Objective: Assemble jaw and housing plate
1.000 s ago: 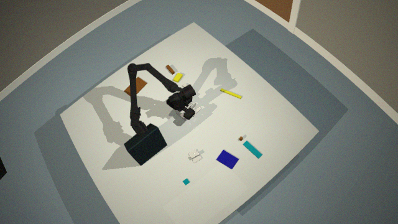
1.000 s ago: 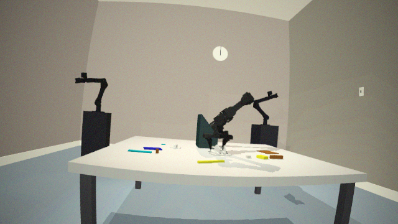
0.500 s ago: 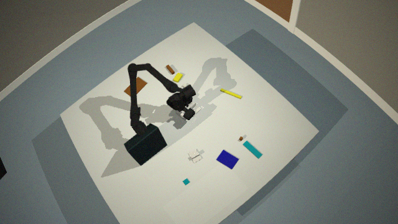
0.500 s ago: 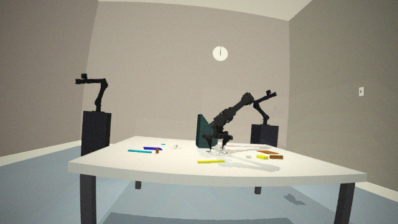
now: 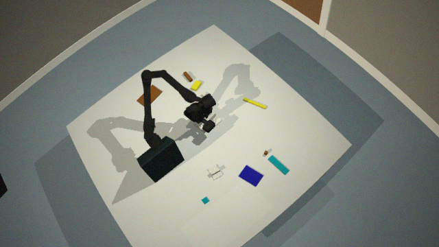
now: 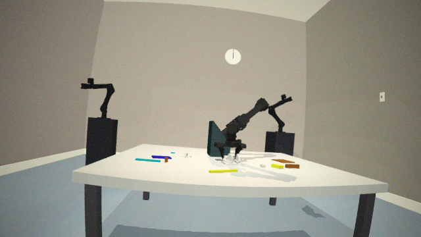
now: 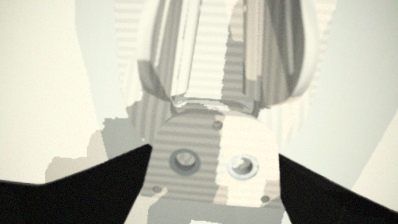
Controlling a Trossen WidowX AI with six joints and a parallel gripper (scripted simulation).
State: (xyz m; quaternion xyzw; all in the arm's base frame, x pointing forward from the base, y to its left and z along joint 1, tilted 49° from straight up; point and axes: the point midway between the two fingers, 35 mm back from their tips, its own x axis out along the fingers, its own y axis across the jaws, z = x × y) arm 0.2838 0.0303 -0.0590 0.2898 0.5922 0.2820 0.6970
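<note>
The pale housing plate (image 7: 202, 182) is between my fingers in the wrist view, with two ringed holes side by side. Something pale and round shows inside each hole; whether the plate is fully down on the stubs I cannot tell. My gripper (image 7: 211, 154) (image 6: 230, 158) is shut on the plate, one black finger at each side edge, low over the table. Beyond the plate, a pale left jaw (image 7: 146, 50) and a pale right jaw (image 7: 309, 50) stand on either side of a central gap. The pins and gear teeth are hidden under the plate.
A small pale split part (image 5: 215, 172) (image 6: 186, 155) lies apart. A yellow bar (image 5: 254, 103) (image 6: 223, 171), yellow block (image 5: 196, 85) (image 6: 277, 166) and brown block (image 5: 187, 76) (image 6: 292, 166) lie around the arm. A blue plate (image 5: 251, 175) and teal bar (image 5: 278, 165) lie farther off.
</note>
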